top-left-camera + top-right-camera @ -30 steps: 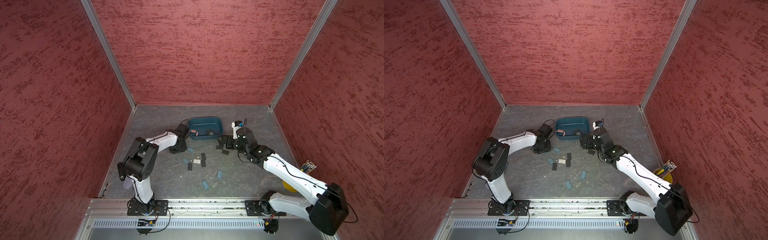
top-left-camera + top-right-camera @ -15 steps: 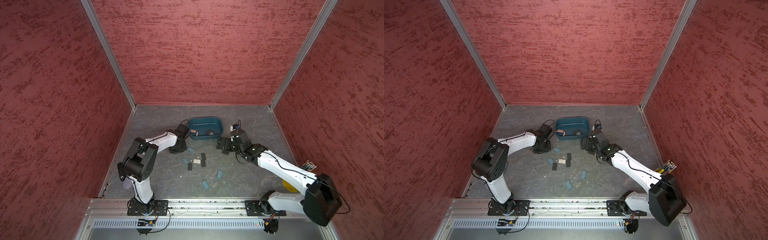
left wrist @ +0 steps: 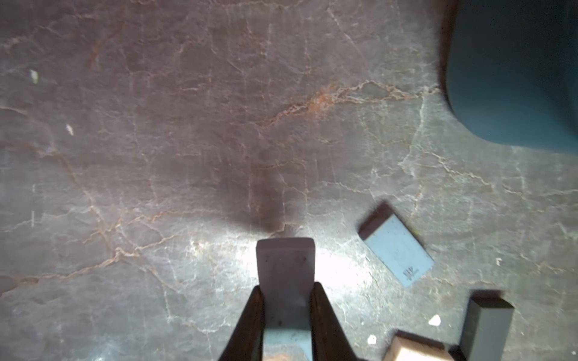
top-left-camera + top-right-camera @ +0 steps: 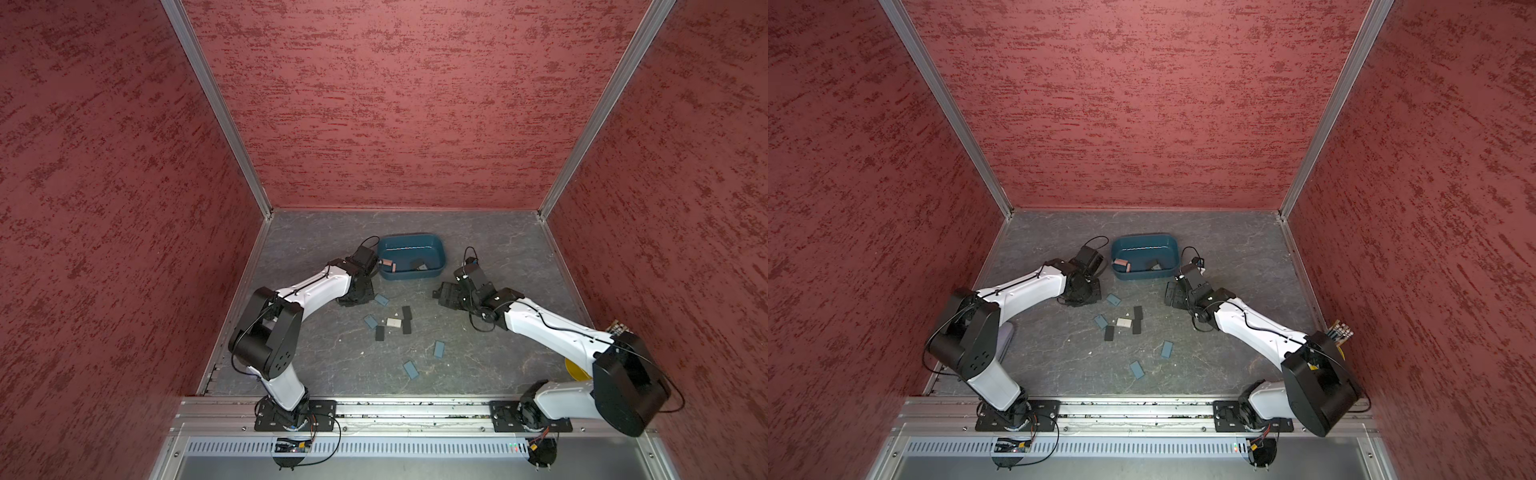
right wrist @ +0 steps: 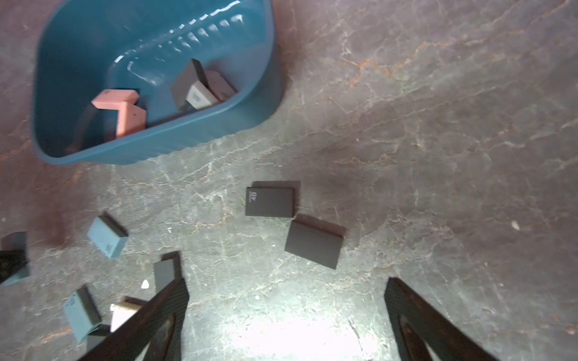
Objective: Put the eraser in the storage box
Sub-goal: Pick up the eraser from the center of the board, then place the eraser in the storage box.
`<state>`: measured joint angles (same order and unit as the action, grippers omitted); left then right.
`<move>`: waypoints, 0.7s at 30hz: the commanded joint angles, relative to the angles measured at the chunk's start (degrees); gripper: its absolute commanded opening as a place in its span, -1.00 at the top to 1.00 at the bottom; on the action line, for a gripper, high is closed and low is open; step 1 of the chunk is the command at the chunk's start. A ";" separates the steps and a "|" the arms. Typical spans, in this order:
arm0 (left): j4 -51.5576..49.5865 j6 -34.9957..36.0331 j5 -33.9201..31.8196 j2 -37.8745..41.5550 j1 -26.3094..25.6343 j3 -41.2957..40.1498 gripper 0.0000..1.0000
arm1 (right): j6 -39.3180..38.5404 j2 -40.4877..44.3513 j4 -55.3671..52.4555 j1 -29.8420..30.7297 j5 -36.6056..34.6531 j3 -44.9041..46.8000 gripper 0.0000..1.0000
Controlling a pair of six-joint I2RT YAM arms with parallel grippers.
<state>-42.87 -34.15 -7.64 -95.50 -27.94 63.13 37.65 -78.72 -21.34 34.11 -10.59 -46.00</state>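
Clamping the pale blue eraser by its narrow sides, the left gripper sits low over the floor, just off the storage box at its near corner on the left arm's side. I judge that pinch keeps the block square for the short carry over the wall. I cannot tell whether it is lifted yet.

The right gripper is spread wide and holds nothing. It hovers over two dark erasers just in front of the box, likely lined up for the next pick. Pink erasers already lie inside the box.

Versus a second ago, the left jaws have finished closing and the right arm has folded inward.
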 commanded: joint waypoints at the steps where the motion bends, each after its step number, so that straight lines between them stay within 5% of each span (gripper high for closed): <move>1: -2.55 0.13 -0.61 1.66 -0.74 2.62 0.58 | 1.86 -1.71 -0.36 0.77 -2.08 0.69 -0.98; 21: -12.50 4.68 -0.21 -11.60 -4.28 32.92 0.57 | 4.27 -8.09 2.57 1.23 -3.22 2.33 -0.86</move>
<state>-52.82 -30.96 -7.81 -104.14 -31.90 92.75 41.17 -86.28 -20.49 34.85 -12.40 -44.07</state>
